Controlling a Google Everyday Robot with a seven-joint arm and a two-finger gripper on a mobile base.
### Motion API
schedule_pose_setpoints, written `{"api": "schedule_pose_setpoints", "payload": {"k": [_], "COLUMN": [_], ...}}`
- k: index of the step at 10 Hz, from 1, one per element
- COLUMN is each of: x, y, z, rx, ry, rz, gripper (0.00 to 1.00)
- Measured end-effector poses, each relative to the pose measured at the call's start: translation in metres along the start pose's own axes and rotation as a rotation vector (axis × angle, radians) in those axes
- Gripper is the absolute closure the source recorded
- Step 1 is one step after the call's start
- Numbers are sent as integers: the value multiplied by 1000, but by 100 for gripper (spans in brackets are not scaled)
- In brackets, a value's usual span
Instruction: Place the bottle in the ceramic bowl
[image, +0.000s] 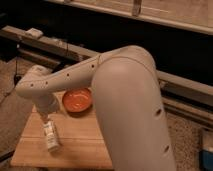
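The bottle (51, 139), slim and whitish with a pale label, stands on the wooden table (80, 142) near its front left. The ceramic bowl (77, 100), orange-brown with a lighter orange inside, sits at the back of the table and holds nothing. My gripper (46, 118) hangs from the pale arm (65, 80) that reaches in from the right. It sits just above the bottle's top end and to the left of the bowl. The wrist hides that end of the bottle.
The arm's large upper link (132, 110) covers the right half of the table. A dark rail or shelf (60, 47) runs behind the table, with a small white object (34, 33) on it. Carpeted floor (12, 107) lies to the left.
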Motion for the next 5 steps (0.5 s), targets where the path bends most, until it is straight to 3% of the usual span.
{"api": "schedule_pose_setpoints", "payload": {"k": [5], "x": [-10], "y": [21], "z": [46], "rx": [-32], "ry": [70], "rz": [-58], "gripper": [35]}}
